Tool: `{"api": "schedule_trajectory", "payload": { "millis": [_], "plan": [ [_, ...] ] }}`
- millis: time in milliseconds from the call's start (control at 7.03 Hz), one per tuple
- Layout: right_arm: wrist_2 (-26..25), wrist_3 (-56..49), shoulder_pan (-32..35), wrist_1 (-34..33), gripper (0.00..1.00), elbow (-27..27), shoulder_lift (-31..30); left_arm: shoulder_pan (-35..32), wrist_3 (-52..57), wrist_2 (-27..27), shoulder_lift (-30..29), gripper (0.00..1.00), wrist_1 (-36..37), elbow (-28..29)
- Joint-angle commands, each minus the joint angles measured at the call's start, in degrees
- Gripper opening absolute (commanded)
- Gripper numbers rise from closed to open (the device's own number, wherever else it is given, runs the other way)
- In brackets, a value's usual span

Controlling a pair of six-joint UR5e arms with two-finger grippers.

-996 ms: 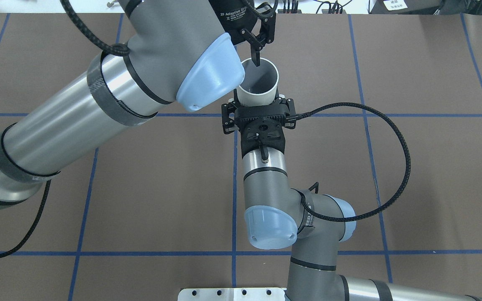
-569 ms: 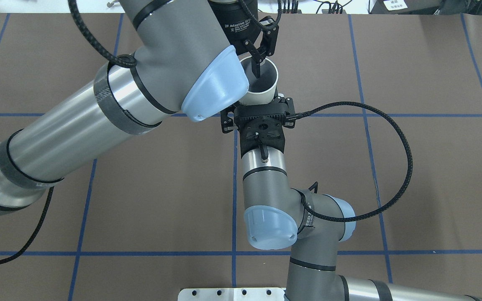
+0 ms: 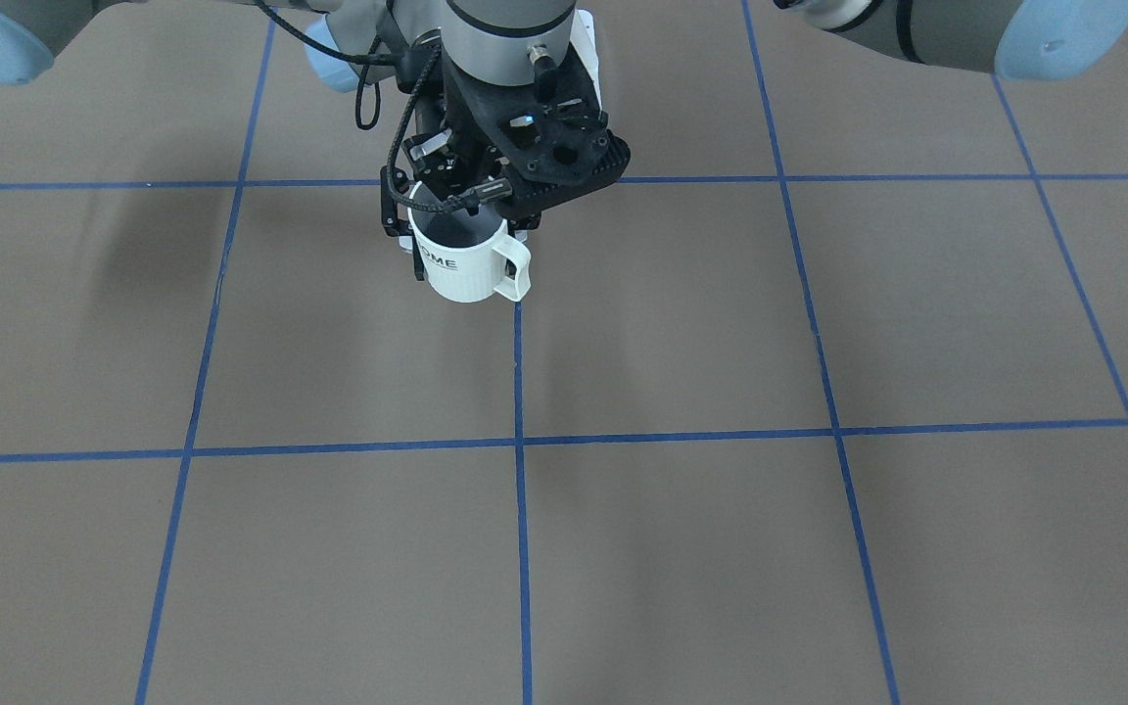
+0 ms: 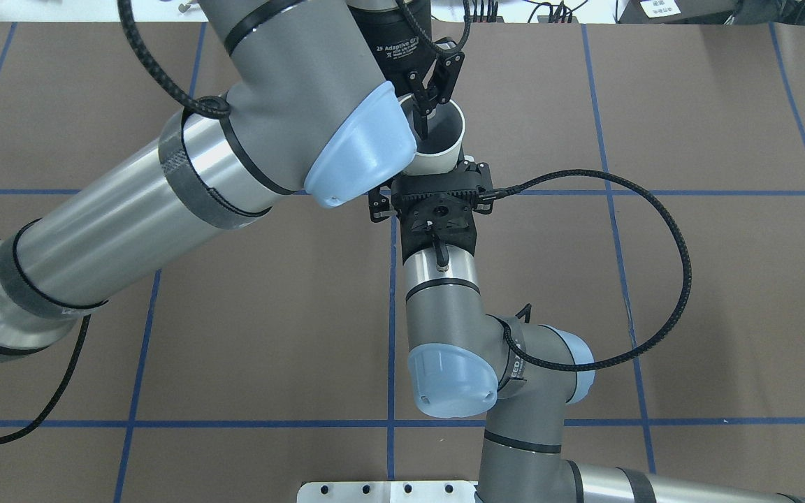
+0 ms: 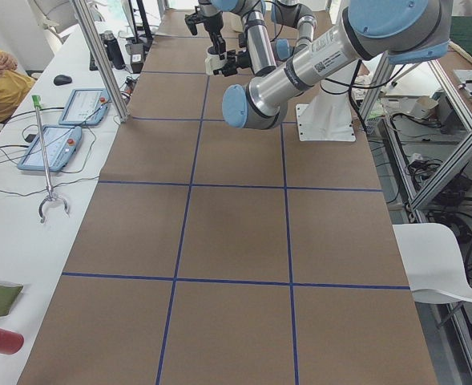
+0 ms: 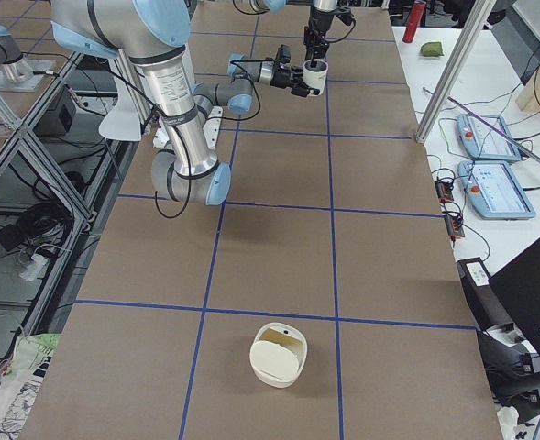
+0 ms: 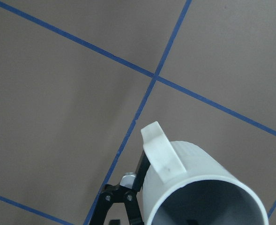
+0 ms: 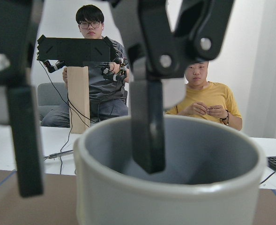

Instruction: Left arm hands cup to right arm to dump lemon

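Watching the feeds, I see the cup [image 4: 446,134] upright in mid-air above the brown table [image 3: 721,323], close to a crossing of the blue tape lines [image 3: 517,392] and a little to the operators' side of it. The right gripper [image 4: 434,168] reaches in level from the robot's side, with its jaws closed against the white wall on either side, so it carries the mug. The left gripper [image 8: 87,173] hangs straight down over the mouth with its jaws well apart. One of its fingers [image 8: 147,126] dips inside the grey interior and the other stands outside the rim, and in the right wrist view neither one presses on the wall. The squared handle [image 3: 513,269] points out toward the robot's left, and part of the black lettering [image 3: 442,262] shows beside it. The cup's floor is hidden, so I cannot tell whether the lemon sits in it. A white round container [image 6: 277,356] rests on the table toward the robot's right end, well apart from both arms. Beyond the table sit a person in a grey shirt [image 8: 98,89] and a person in a yellow shirt [image 8: 208,101].
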Motion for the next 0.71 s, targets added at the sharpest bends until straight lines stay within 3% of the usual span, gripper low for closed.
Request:
{"api": "schedule_trajectory", "payload": {
  "millis": [0,142,285,427,569],
  "plan": [
    [0.0,0.0,0.0,0.0,0.19,0.01,0.02,0.07,0.09,0.0,0.02,0.35,0.07,-0.13],
    [0.0,0.0,0.09,0.0,0.19,0.01,-0.06,0.07,0.0,0.0,0.02,0.33,0.07,-0.13],
    [0.0,0.0,0.09,0.0,0.19,0.01,-0.06,0.07,0.09,0.0,0.02,0.19,0.07,-0.13],
    [0.0,0.18,0.09,0.0,0.24,0.01,-0.06,-0.02,0.0,0.0,0.02,0.0,0.33,-0.3],
    [-0.17,0.35,0.09,0.0,0.39,-0.08,-0.41,-0.02,0.35,0.0,-0.15,0.0,1.46,-0.39]
  ]
}}
